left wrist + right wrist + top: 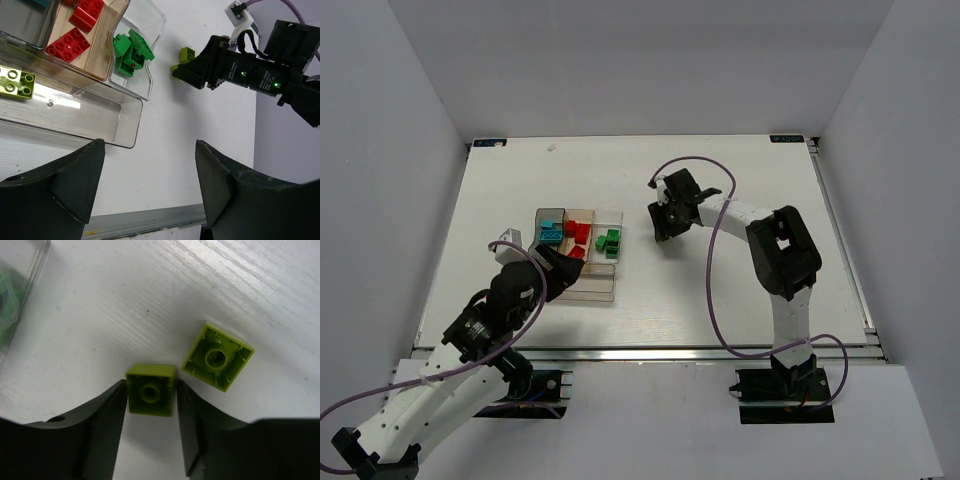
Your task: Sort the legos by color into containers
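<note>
Two small lime-yellow plastic bricks on a white table (100, 300), grey walls (640, 70) around.
The right gripper (151, 385) is closing on the first brick (151, 396); the second brick (218, 357) lies just beside it. The left gripper (150, 145) is wide apart, holding nothing, by the clear plastic bins (131, 125).

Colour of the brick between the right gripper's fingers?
A lime-yellow brick, clearest in the right wrist view.

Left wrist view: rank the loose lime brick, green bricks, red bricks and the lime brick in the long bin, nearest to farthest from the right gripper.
1. Loose lime brick, on the table beside the right gripper.
2. Green bricks, in the clear bin nearest it.
3. Red bricks, in the tan bin beyond.
4. Lime brick in the long bin, at the picture's left edge.
</note>
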`<act>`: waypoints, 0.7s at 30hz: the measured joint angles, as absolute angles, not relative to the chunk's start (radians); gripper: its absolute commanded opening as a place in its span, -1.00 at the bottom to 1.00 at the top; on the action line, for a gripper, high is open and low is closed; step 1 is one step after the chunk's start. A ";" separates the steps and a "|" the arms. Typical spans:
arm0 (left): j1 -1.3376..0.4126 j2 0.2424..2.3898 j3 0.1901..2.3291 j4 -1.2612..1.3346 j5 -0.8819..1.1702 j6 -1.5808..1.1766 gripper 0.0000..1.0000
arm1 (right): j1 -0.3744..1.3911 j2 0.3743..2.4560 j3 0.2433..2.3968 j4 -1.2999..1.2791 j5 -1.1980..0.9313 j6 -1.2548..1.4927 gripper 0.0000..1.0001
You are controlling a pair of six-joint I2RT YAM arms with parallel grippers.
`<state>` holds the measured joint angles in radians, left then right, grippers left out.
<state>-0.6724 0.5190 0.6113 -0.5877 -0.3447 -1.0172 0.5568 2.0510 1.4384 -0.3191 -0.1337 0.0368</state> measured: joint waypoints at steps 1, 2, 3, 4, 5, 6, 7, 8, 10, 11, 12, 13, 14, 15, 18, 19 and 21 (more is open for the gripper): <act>-0.672 0.518 0.611 -0.587 -0.343 -1.017 0.65 | 0.559 2.052 1.438 -0.315 -0.125 0.036 -0.30; -0.672 0.517 0.611 -0.586 -0.343 -1.017 0.65 | 0.562 2.053 1.438 -0.311 -0.116 0.036 -0.40; -0.672 0.515 0.611 -0.586 -0.343 -1.017 0.65 | 0.562 2.053 1.438 -0.308 -0.108 0.031 -0.48; -0.672 0.513 0.611 -0.586 -0.343 -1.018 0.65 | 0.562 2.053 1.437 -0.305 -0.102 0.030 -0.56; -0.672 0.509 0.611 -0.586 -0.343 -1.017 0.65 | 0.562 2.052 1.433 -0.295 -0.100 0.027 -0.74; -0.672 0.505 0.611 -0.586 -0.343 -1.017 0.65 | 0.562 2.046 1.422 -0.284 -0.099 0.017 -0.78; -0.672 0.499 0.611 -0.586 -0.343 -1.018 0.65 | 0.562 2.037 1.407 -0.273 -0.102 -0.001 -0.86; -0.672 0.493 0.611 -0.586 -0.343 -1.018 0.65 | 0.562 2.021 1.386 -0.263 -0.110 -0.021 -0.86; -0.672 0.483 0.611 -0.584 -0.343 -1.017 0.65 | 0.562 1.972 1.324 -0.244 -0.165 -0.062 -0.86; -0.672 0.479 0.611 -0.582 -0.343 -1.017 0.65 | 0.562 1.929 1.278 -0.234 -0.215 -0.096 -0.87; -0.672 0.477 0.611 -0.579 -0.343 -1.016 0.65 | 0.561 1.881 1.236 -0.231 -0.270 -0.129 -0.87; -0.672 0.472 0.611 -0.576 -0.343 -1.013 0.65 | 0.562 1.833 1.202 -0.232 -0.338 -0.165 -0.90; -0.672 0.468 0.611 -0.572 -0.343 -1.009 0.65 | 0.567 1.781 1.178 -0.231 -0.411 -0.205 -0.91; -0.672 0.464 0.611 -0.566 -0.343 -1.005 0.65 | 0.576 1.745 1.169 -0.230 -0.468 -0.234 -0.92; -0.672 0.456 0.611 -0.552 -0.343 -0.989 0.65 | 0.624 1.674 1.169 -0.201 -0.623 -0.309 -0.95; -0.672 0.454 0.612 -0.549 -0.343 -0.982 0.65 | 0.652 1.668 1.177 -0.195 -0.661 -0.326 -0.93; -0.672 0.455 0.614 -0.550 -0.344 -0.972 0.65 | 0.703 1.686 1.206 -0.190 -0.697 -0.341 -0.93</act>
